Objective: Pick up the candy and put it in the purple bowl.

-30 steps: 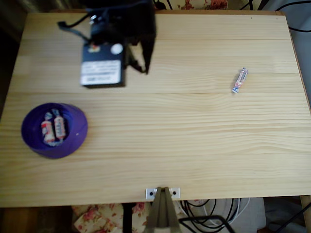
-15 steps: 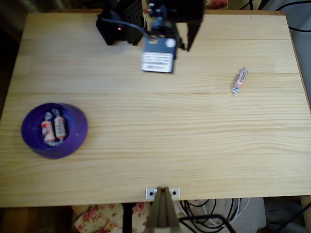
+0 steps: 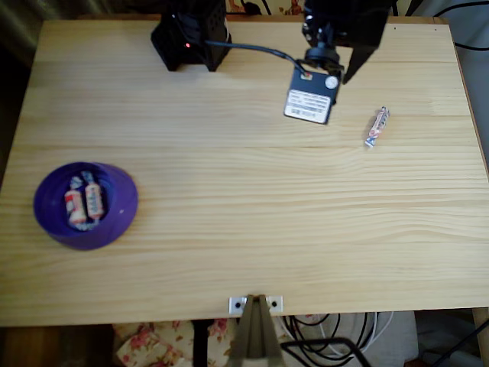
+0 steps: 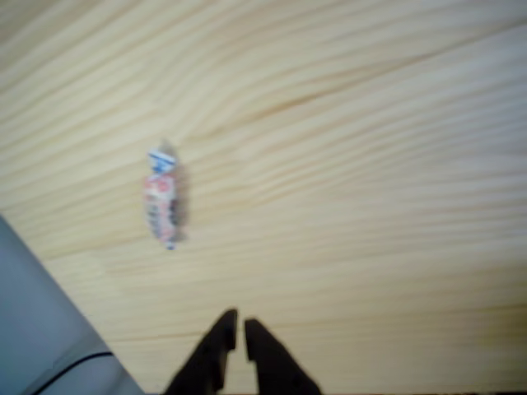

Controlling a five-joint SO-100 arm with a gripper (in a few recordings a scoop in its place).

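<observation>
My claw [image 4: 235, 333] hangs over the bench [image 3: 252, 222] with its two fingers pressed nearly together and nothing between them. The loose candy [image 4: 162, 200] lies flat on the wood ahead of it and off to the left in the wrist view, clear of the fingertips. I judge I am in the reach for this sweet, so next I need to spread the fingers, line up over it and drop, then carry it across to the purple bowl [image 3: 85, 205], far from the candy, where two more candies lie.
</observation>
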